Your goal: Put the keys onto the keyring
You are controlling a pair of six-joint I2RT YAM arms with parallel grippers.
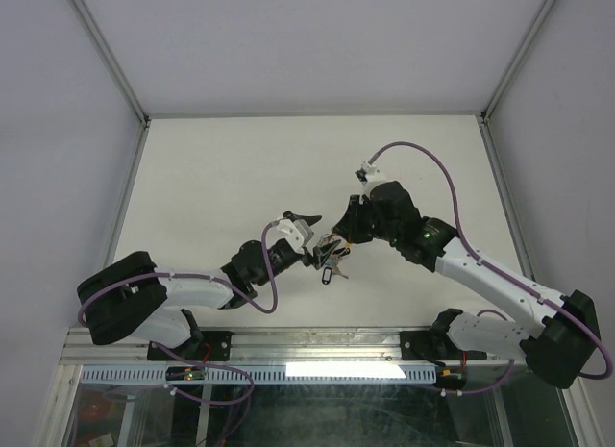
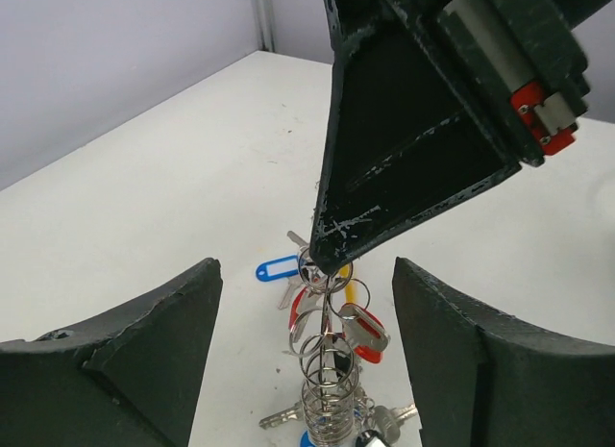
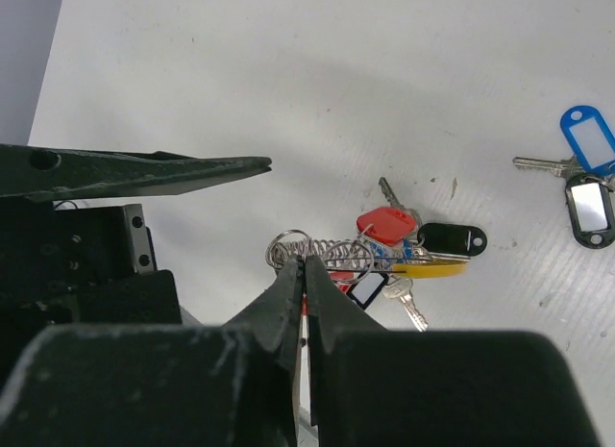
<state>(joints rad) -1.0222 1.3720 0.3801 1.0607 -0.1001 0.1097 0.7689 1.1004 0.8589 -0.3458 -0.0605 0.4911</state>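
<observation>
The right gripper (image 3: pixel 306 266) has its fingers pressed together on the wire of the keyring (image 3: pixel 428 268), pinching it at the end of a coil of wire loops (image 3: pixel 327 250). In the right wrist view the threaded keys (image 3: pixel 408 308), with a red tag (image 3: pixel 384 224) and a black tag (image 3: pixel 452 240), bunch at 3 o'clock of the pinch, beside the ring's yellow section. The left gripper (image 2: pixel 306 274) faces the bunch with its fingers wide apart and the wire coil between them. Two keys lie loose on the table (image 3: pixel 240 62) — a blue-tagged key (image 3: pixel 586 137) and, just beside it at its 6 o'clock, a black-tagged key (image 3: pixel 588 205) — well apart from the bunch, toward its 2 o'clock. By my reading, the step in hand is taking hold of the held keyring with the free left gripper. To do it well, the right pinch should hold firm so the ring's open end is easy to find; whether that end is exposed I cannot tell. The left fingers should close on the wire coil rather than the hanging keys, which would likely slip.
</observation>
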